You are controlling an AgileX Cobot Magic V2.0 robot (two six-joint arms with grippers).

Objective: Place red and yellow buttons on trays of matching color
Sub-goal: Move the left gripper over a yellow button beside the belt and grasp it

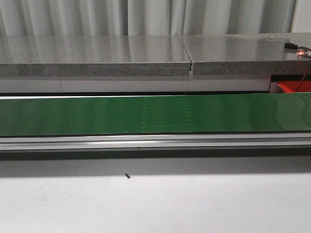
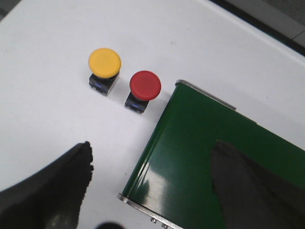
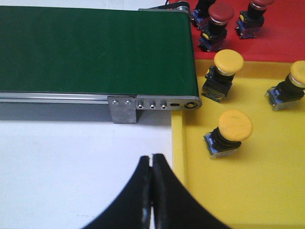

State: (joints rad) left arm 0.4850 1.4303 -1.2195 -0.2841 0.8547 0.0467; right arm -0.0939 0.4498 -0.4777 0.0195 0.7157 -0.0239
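Red tray (image 3: 286, 33): cut off by the frame; extent unknown. One red button (image 3: 252, 16) on it loses its cap at the frame edge.
Yellow tray (image 3: 228, 191): runs out of frame; one yellow button (image 3: 293, 86) partly cropped.
Conveyor belt (image 1: 155, 114): both ends beyond the front view.
Small dark speck (image 1: 127, 176) on the table: too small to identify.

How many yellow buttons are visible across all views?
4. One on the white table beside the red button; three on the yellow tray. More may lie out of frame.
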